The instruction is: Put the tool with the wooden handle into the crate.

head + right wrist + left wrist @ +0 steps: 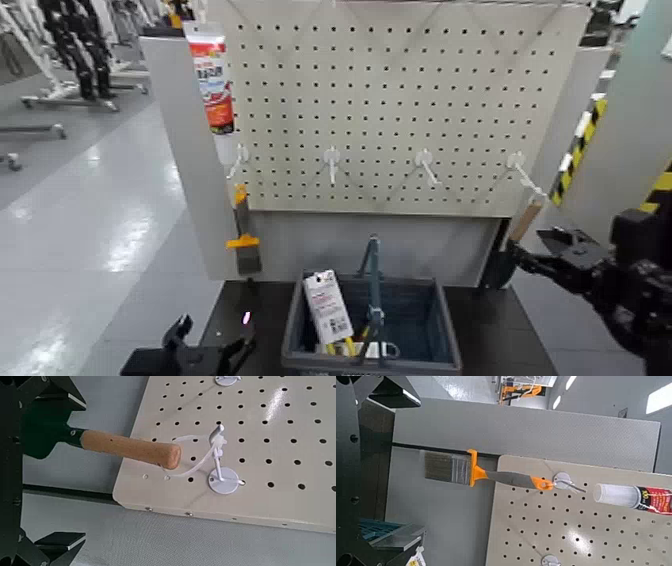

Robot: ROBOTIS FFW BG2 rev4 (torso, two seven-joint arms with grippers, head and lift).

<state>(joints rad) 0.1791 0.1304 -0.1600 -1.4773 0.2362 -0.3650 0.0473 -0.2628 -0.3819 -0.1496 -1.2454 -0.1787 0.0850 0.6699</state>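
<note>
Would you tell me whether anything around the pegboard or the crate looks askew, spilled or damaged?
Nothing looks spilled or damaged. The trowel hangs at a slant from the rightmost hook by its loop, and a white packet leans up inside the crate; neither seems wrong.

Trowel: tan wooden handle (131, 449), dark green blade (49, 430); basket (450, 345) dark grey-blue. Paintbrush (506, 477) orange and grey, bristles brown-grey. Pegboard (380, 100) beige, dotted with dark holes in regular rows; pillar tape (584, 150) striped yellow and black.
</note>
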